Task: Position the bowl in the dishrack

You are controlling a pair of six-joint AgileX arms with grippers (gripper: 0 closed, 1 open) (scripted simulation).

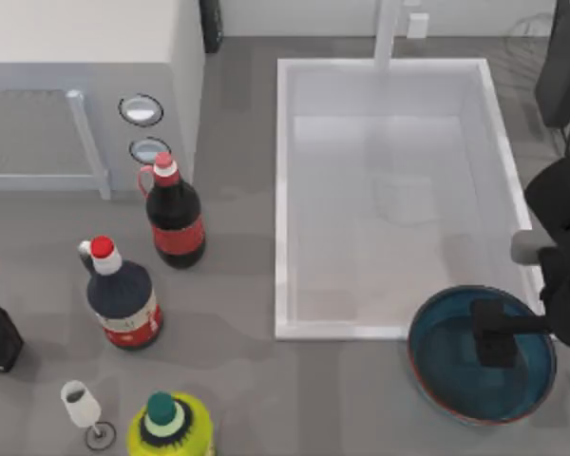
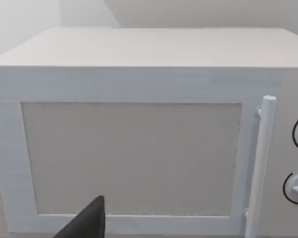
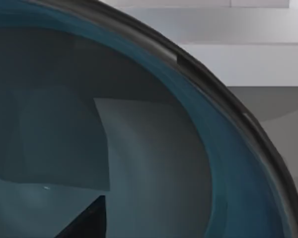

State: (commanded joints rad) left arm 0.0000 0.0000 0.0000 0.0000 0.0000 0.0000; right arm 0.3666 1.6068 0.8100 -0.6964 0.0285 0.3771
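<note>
Hovering over the bowl (image 1: pixel 446 380), right gripper (image 1: pixel 495 334) sits inside its teal basin at table's right-front corner; finger state: can't tell, grasp unconfirmed. Bowl not yet in dishrack (image 1: pixel 283 190), just beside its front edge; lift + placement left. Left gripper (image 2: pixel 87 223) parked facing microwave (image 2: pixel 139 84). Grey table (image 1: pixel 247 380), bottles on left.

The grey table (image 1: pixel 237 285) holds a white tray (image 1: pixel 283 190), bowl (image 1: pixel 456 380), microwave (image 1: pixel 85 57), three bottles and a glass (image 1: pixel 81 407).
</note>
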